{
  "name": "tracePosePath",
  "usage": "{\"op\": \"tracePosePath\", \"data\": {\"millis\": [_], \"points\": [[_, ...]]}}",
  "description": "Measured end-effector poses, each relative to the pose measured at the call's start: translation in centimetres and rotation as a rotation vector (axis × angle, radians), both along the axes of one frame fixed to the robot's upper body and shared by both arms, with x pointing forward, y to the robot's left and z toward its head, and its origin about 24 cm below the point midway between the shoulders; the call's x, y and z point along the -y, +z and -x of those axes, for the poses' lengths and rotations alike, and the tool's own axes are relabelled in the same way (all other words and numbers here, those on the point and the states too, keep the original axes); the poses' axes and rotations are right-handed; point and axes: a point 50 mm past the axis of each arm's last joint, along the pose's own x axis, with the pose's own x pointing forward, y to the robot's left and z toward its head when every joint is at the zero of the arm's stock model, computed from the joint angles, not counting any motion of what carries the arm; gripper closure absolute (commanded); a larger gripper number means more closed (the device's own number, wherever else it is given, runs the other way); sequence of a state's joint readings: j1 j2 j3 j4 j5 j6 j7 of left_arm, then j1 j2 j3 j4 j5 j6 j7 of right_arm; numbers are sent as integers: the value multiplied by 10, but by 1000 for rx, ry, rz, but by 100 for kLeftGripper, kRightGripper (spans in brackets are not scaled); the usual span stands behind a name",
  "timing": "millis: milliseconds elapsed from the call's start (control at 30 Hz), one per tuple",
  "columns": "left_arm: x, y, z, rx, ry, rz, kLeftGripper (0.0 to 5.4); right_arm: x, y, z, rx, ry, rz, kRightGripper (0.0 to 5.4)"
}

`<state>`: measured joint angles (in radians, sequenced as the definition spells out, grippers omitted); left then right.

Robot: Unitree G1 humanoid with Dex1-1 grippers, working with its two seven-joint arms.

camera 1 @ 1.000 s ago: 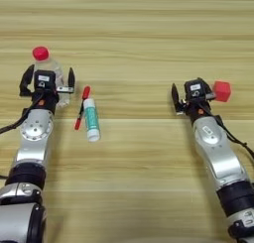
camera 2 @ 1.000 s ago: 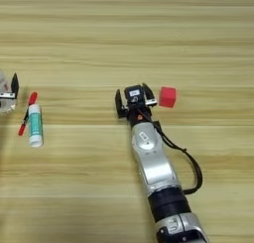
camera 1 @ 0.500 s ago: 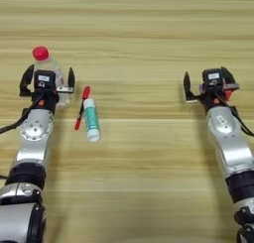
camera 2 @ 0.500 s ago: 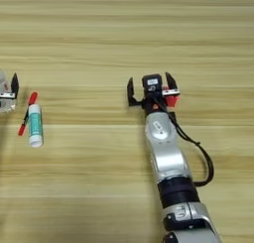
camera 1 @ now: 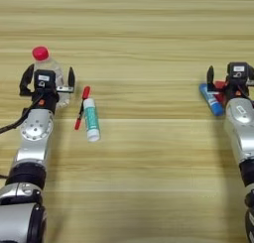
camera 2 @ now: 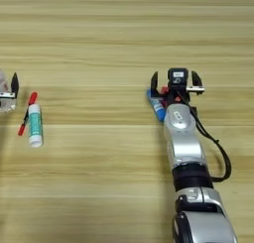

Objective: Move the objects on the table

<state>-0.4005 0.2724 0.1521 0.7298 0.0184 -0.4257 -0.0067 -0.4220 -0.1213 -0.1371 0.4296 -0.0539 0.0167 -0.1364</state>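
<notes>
A small clear bottle [camera 1: 49, 68] with a red cap stands at the far left of the table [camera 1: 139, 43]. My left gripper [camera 1: 47, 81] is open, with one finger on each side of the bottle. A thin red pen [camera 1: 82, 107] and a green-and-white glue stick [camera 1: 91, 119] lie side by side just right of that gripper. On the right, my right gripper [camera 2: 175, 83] is open above the red cube [camera 2: 163, 91], which it mostly hides. A blue-and-white glue stick [camera 2: 157, 105] lies against the left side of its wrist.
My right arm [camera 2: 186, 152] runs from the bottom edge up to its gripper. My left arm [camera 1: 32, 148] rises along the left edge. Bare planks lie between the green glue stick and the blue one.
My right gripper has swung to the right and now covers the red cube, uncovering the blue-and-white glue stick. The left gripper, bottle, pen and green glue stick have not moved.
</notes>
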Motion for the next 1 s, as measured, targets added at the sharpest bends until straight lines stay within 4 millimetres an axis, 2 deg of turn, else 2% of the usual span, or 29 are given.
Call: {"op": "tracePosePath", "data": {"millis": [233, 500, 1000], "points": [[2, 0, 0, 4, -2, 5, 0, 4, -15, -3, -99, 5, -77, 5], [2, 0, 0, 4, -2, 5, 0, 9, -21, -4, -162, -12, -89, 5], [2, 0, 0, 4, -2, 5, 0, 9, -23, -6, -211, -16, -125, 5]]}}
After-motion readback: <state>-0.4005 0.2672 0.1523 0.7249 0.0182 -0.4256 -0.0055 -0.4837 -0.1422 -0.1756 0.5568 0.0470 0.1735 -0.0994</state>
